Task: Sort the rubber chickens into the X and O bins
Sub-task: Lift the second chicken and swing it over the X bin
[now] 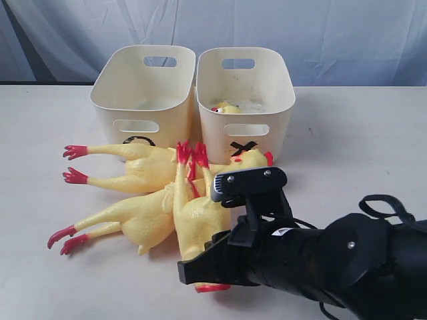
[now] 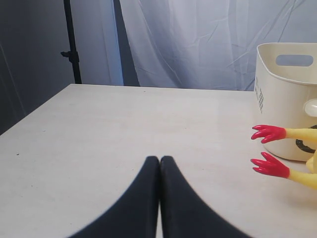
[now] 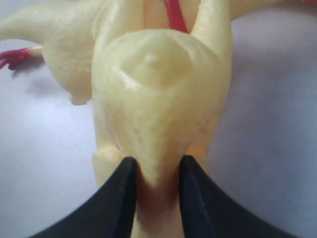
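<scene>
- right hand [image 3: 157, 171] is closest to the camera, low at the front of the surface [image 1: 347, 173]. It's clamped on the skinny neck end of the nearest chicken [image 1: 197, 220], with one black finger pressed into each side.
- that nearest chicken lies lengthwise, red feet pointing away toward the bins and a bit of red poking out under the arm at the front.
- left hand [image 2: 159, 166] only shows in its own wrist view. Its fingers are pressed together with nothing between them, over a bare patch of surface.
- just beside the gripped one lies the middle chicken [image 1: 143, 217], touching it, legs stretched out to the left. Can't see its head.
- behind those two is the far chicken [image 1: 143, 170], legs also out left. Its head ends up right against the front of the X bin [image 1: 267, 80].
- all three are piled in front of the bins and overlap each other.
- the O bin [image 1: 120, 87] is on the left and the X bin on the right, side by side and touching. The far chicken's leg partly hides the O mark.
- a small chicken [image 1: 225, 108] is inside the X bin, only its head showing over the rim.
- a pale curtain [image 1: 300, 27] hangs at the very back.
</scene>
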`<action>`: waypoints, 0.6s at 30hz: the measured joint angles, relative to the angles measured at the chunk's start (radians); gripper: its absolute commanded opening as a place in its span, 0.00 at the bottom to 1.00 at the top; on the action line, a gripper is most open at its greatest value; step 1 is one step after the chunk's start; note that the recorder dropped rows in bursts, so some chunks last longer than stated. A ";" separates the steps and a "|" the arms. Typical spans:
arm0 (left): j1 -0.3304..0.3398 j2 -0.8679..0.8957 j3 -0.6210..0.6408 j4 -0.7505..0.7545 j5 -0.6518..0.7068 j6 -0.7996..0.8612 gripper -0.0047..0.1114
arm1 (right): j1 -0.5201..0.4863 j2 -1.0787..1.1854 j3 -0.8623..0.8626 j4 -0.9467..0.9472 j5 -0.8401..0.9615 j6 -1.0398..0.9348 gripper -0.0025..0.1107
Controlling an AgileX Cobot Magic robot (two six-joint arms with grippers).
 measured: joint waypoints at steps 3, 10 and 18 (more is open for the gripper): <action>0.000 0.000 0.000 0.000 0.000 0.000 0.04 | 0.000 -0.074 0.000 -0.002 0.024 0.000 0.01; 0.000 0.000 0.000 0.000 0.000 0.000 0.04 | 0.000 -0.205 0.000 -0.006 0.027 0.000 0.01; 0.000 0.000 0.000 0.000 0.000 0.000 0.04 | 0.000 -0.291 0.000 -0.014 -0.139 -0.028 0.01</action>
